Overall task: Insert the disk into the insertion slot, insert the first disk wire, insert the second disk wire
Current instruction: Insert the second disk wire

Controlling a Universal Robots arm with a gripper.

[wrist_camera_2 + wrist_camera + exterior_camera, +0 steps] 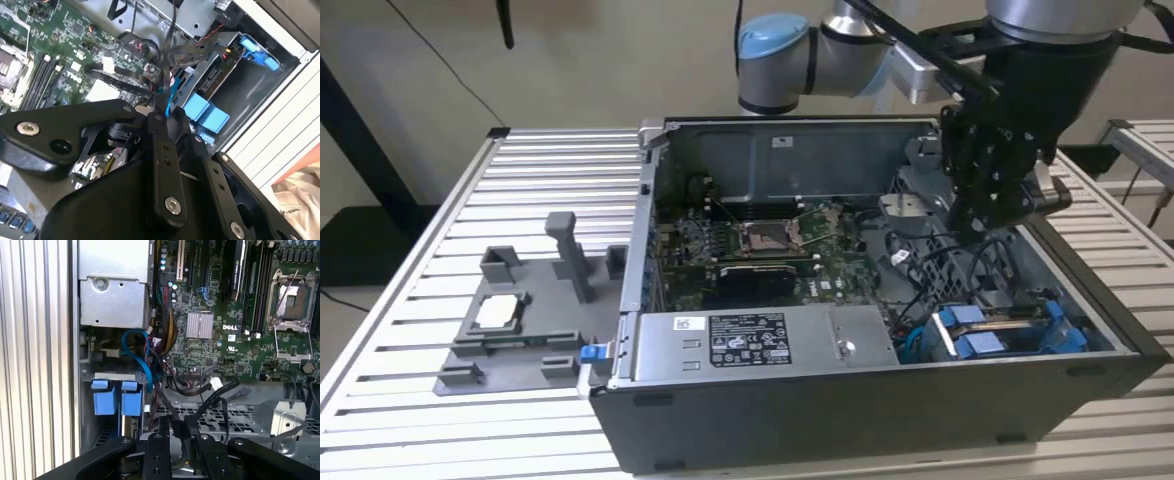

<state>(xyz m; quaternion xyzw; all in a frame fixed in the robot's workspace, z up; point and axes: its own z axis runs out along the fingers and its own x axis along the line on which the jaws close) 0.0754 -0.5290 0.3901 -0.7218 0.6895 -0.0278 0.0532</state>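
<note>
As the slatted aluminium counter [400, 300] is loaded with the grey steel computer case [854, 420], laid open for top access, the sheet-metal insertion slot [107, 374] in the case's near corner is filled by the blue-framed silver disk [115, 397]; a thin black wire [167, 60] is about to be pinched by partly open jaws, seemingly for plugging.

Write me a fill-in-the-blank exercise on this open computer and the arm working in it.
1. The plastic tabs at the insertion slot are ___.
2. The pincer is closing on a thin ___ wire.
3. The grey fixture lies on the table at the exterior view's ___ of the computer case.
Missing words: blue; black; left.
</note>
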